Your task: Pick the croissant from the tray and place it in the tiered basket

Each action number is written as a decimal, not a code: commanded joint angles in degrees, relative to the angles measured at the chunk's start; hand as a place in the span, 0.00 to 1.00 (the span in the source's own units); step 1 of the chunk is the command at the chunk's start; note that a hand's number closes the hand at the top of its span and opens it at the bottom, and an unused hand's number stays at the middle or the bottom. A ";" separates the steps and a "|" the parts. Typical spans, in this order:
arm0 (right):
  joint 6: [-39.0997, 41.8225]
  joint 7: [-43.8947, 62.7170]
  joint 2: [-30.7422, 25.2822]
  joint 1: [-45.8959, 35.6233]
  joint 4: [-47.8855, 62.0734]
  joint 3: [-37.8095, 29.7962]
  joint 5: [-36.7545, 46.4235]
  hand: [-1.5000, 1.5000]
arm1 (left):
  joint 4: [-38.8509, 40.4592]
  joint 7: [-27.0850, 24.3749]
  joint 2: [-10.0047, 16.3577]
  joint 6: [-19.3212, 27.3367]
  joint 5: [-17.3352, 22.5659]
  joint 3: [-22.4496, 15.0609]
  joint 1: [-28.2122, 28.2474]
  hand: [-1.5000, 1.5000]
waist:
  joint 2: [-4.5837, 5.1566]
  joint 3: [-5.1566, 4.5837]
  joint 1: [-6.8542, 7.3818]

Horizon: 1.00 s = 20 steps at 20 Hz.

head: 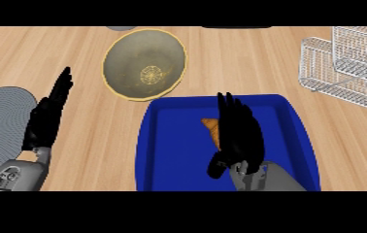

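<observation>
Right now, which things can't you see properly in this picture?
Head view:
Croissant: only a tan tip shows; the right hand covers the rest, so contact cannot be told.
Tiered basket: cut off by the right edge.
Blue tray: near rim cut off at the bottom.
Grey ridged disc: cut by the left edge, partly behind the left hand; unclear what it is.

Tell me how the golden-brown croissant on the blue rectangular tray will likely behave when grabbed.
The golden-brown croissant looks small beside the black right hand, so probably light. Its tapered tip suggests it may pivot or slide on the smooth-looking blue tray if nudged. Most of it is hidden, so fragility is uncertain.
</observation>
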 commanded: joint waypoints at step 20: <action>7.16 2.12 8.53 3.02 9.23 -8.71 6.57 0.00 | -0.81 2.65 -3.60 -1.14 -4.27 1.34 -0.64 0.50 | 0.16 0.06 0.16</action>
